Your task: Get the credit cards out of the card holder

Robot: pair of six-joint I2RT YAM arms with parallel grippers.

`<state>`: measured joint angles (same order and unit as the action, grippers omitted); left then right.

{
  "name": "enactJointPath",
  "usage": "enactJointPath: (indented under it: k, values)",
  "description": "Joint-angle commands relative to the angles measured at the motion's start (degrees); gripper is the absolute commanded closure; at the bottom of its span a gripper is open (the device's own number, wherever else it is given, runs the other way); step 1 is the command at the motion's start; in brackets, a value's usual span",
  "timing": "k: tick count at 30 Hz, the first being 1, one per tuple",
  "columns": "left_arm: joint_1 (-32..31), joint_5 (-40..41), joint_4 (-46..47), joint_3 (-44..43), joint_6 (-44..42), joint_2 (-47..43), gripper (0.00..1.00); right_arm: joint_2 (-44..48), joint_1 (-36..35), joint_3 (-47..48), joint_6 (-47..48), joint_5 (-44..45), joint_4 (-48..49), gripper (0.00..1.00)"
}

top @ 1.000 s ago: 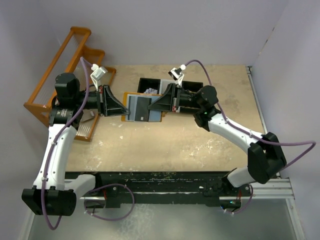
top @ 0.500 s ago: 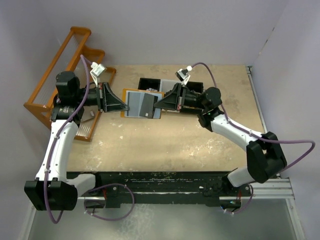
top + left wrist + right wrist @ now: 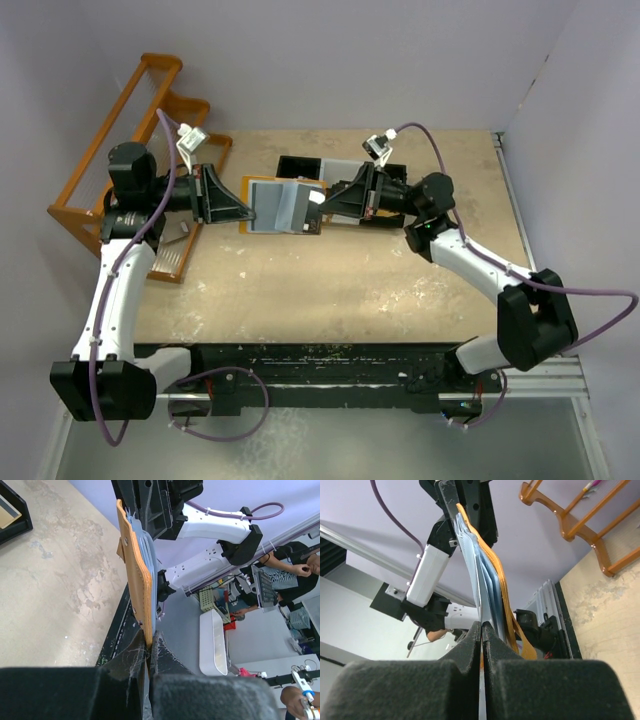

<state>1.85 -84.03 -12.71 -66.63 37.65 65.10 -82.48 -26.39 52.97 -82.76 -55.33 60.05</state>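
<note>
Since a second ago my right gripper [image 3: 322, 197] has drawn back toward its own side. The small tan-orange leather bifold card holder [image 3: 262, 188] has shifted slightly. It is held off the worn beige table [image 3: 350, 290], spanned between both grippers, just in front of the black compartment tray [image 3: 298, 163].

Finger state:
- Left gripper [image 3: 243, 208]: closed hard on the holder's left edge. The left wrist view shows leather and pale blue-grey lining pinched together with no gap.
- Right gripper: closed to a sliver on the right edge of one thin, stiff grey credit card [image 3: 288, 207]. The right wrist view shows the card running straight up from my pads into the fanned pockets.

Handling, by judgement:
- The credit card is light, rigid and slick. Grip flat on its faces near the exposed end and pull in line with the pocket. A twist would let it slip or bind.
- The card holder is soft and will flex, so the left grip serves as the anchor.
- I cannot tell how many cards remain pocketed.
</note>
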Motion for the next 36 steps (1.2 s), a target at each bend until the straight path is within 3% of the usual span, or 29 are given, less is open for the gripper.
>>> enactJointPath:
  k: [1, 6, 8, 11, 14, 22, 36]
  values:
    - [0.91, -2.43, -0.78, -2.23, -3.26, -1.21, 1.0, 1.91, 3.84, 1.52, 1.5, -3.64, -1.52, 1.0]
    - [1.44, -2.5, -2.17, -3.54, -4.77, -0.99, 1.0, 3.99, 9.31, 2.13, 10.56, -6.65, -15.31, 1.0]
    - [1.72, -2.33, -3.96, -4.29, -6.46, -0.75, 1.0, 4.98, 10.9, 3.9, 17.57, -5.58, -25.74, 1.0]
    - [1.84, -2.11, -6.74, -5.65, -8.83, -0.13, 1.0, 4.76, 11.58, 10.8, 31.77, 0.9, -45.8, 1.0]
    - [1.93, -2.03, -8.56, -6.82, -10.31, -0.04, 1.0, 1.73, 11.71, 16.18, 39.51, 8.74, -57.43, 1.0]
    - [2.02, -2.24, -10.21, -8.47, -10.88, -1.5, 1.0, -13.97, 11.71, 31.37, 52.29, 26.06, -72.07, 1.0]
    - [2.03, -1.28, -13.83, -10.14, -13.27, -2.75, 1.0, -34.54, 8.57, 45.62, 54.94, 38.69, -74.61, 1.0]
